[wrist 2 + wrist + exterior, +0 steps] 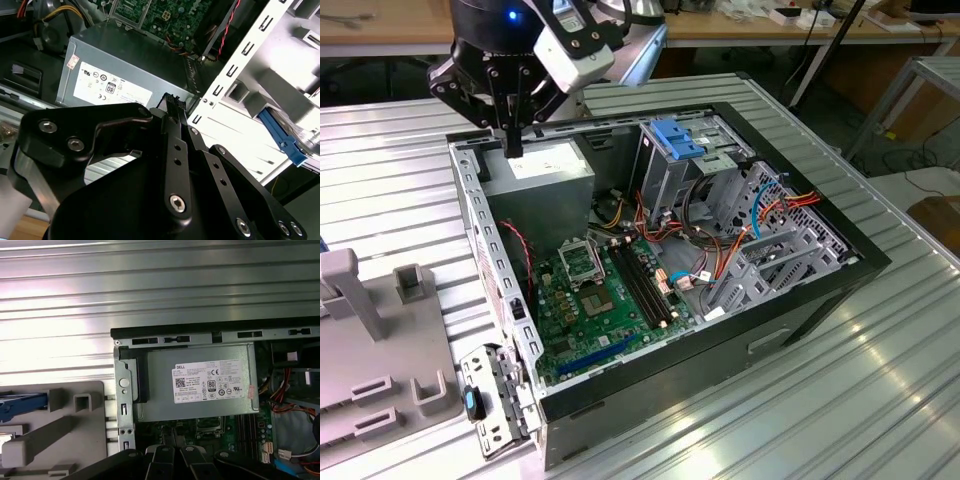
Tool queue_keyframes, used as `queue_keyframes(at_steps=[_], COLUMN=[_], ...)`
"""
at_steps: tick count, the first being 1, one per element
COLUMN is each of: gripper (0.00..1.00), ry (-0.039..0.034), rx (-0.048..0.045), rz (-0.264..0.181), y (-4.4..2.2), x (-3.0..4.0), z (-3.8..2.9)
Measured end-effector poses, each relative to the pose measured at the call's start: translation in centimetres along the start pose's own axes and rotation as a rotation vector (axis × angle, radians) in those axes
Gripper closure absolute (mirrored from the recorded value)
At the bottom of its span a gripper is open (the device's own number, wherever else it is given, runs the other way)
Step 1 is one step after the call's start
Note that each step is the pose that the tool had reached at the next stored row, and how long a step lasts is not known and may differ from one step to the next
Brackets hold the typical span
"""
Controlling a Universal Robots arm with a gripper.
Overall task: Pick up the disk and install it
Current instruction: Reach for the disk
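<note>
Grey power-supply box [545,170] lay directly beneath our gripper [513,150], whose black fingers [172,115] were pressed together on nothing, so we judged the arm merely poised over the open computer case [720,335], not grasping. The disk [22,402] rested in the grey fixture [65,422] beside the case, blue rail [280,135] showing, parked outside for easy reach and well apart from the gripper.

Power-supply box [538,172]: was grey, with a white printed label. Motherboard [588,300]: was green. Bracket [677,136], upper centre of the exterior view: was bright blue. Cables [790,200]: were orange, red and blue. Table [860,400]: was silver, ribbed in parallel stripes. Gripper [512,150]: was black.
</note>
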State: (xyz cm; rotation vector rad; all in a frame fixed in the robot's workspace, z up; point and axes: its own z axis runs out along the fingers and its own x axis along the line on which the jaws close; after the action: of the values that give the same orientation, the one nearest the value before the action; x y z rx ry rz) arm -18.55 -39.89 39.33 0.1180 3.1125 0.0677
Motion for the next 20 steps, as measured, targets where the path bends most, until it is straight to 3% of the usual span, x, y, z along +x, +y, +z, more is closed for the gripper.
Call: queue_keyframes(at_steps=[10, 20], gripper=[0.89, 0.89], ry=[0.0000, 0.0000], rx=[0.0000, 0.0000], rz=[0.000, 0.000], y=[-0.06, -0.15], x=[0.78, 1.99], z=[-0.02, -0.06])
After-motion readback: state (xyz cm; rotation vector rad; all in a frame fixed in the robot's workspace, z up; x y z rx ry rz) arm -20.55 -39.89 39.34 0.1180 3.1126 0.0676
